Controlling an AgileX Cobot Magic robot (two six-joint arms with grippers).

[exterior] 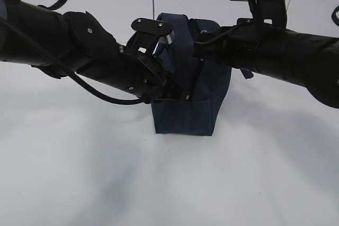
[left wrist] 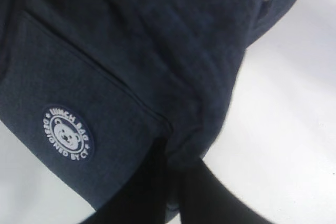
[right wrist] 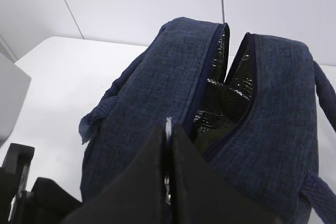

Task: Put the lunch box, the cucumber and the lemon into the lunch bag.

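Bag [exterior: 185,115]: you see it standing upright on the white table [exterior: 169,183], centred between both arms, handles hanging down at its sides.
Bag opening [right wrist: 223,85]: in the right wrist view the top is parted along the zipper line; dark glossy lining shows inside. You cannot make out any contents.
Bag badge [left wrist: 66,132]: round white bear logo on the side pocket, in the left wrist view.
Left gripper [left wrist: 173,156]: jaws pressed together on a fold of the bag's side fabric, just beside the pocket edge.
Right gripper [right wrist: 168,150]: jaws pressed together at the near end of the opening, with a thin metal piece, probably the zipper pull [right wrist: 168,129], pinched between them.
Lunch box, cucumber, lemon: you will find none of them in any view.
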